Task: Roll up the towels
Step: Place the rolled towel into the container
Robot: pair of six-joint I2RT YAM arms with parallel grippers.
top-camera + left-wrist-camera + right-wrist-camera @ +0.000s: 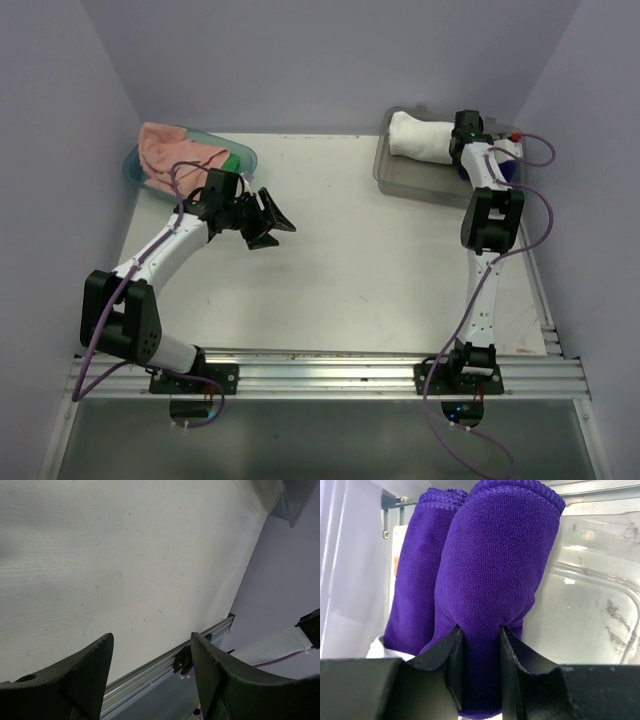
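The dark purple towel (495, 560) is rolled into a thick bundle, and my right gripper (481, 629) is shut on its lower end inside the clear grey tray (592, 605). A rolled white towel (420, 137) lies in the same tray (400, 182), left of the right wrist. The salmon pink towel (170, 150) lies crumpled in the teal tub (133, 166), and a bit of the green towel (232, 160) shows beside it. My left gripper (151, 637) hangs open over bare table, holding nothing; in the top view it (270, 222) sits right of the tub.
The table top (350, 260) is white, with purple walls on three sides. An aluminium rail (165, 662) runs along the near edge by the arm bases. The tray stands at the back right corner and the tub at the back left.
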